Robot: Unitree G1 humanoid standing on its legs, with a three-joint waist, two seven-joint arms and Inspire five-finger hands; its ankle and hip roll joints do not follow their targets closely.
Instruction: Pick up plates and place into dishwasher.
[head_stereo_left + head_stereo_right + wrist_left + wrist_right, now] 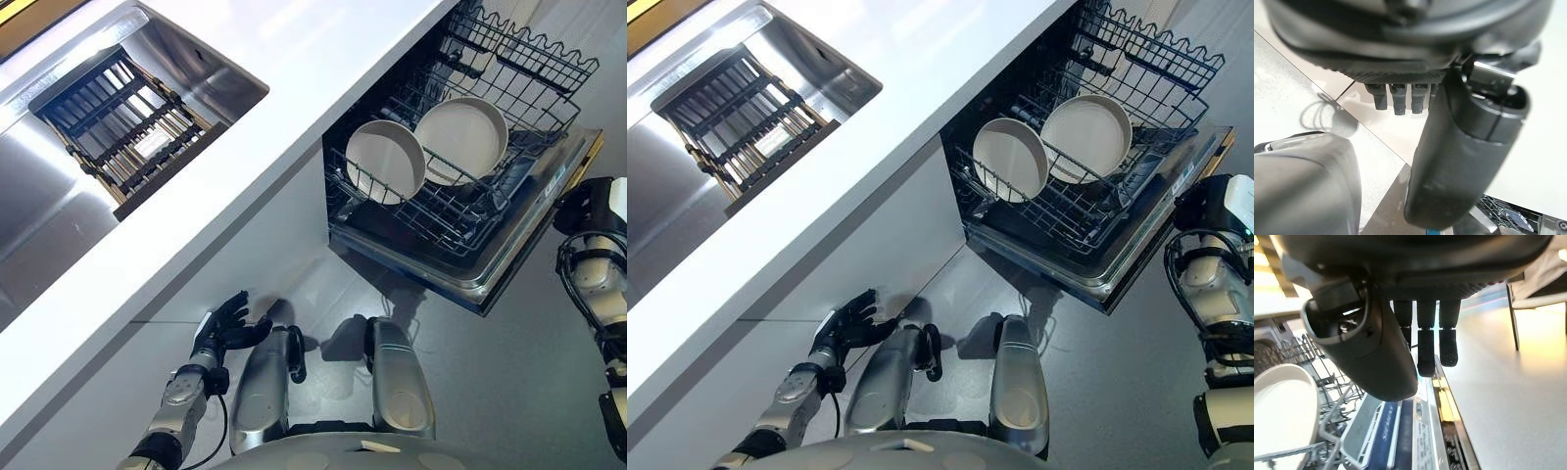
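Lying nearly flat in the lower rack (460, 220) of the open dishwasher: two white plates, the left plate (385, 161) and the right plate (460, 139), side by side between the wires, tilted a little and close to touching or overlapping at their rims. Upper rack (529, 54) behind them, no dishes seen in it. Dishwasher door (509, 269) folded down flat.

Left hand (227, 327) low beside the white cabinet front (245, 255), below the counter (294, 88), fingers relaxed and only loosely bent, holding nothing. Right hand (1400, 328) just past the outer edge of the door, fingers hanging straight, also holding nothing. Sink (88, 196) set in the counter with a dark slatted rack (122, 122) inside; no plates visible on it.

Judging from this, both plates in view already loaded, no further plate in view to fetch.

Risks: right hand swinging inward and clipping the door edge or the right plate, knocking it into its neighbour; a new plate pushed into an occupied slot and chipping rims; left hand scraping the cabinet front on the way up to the counter.
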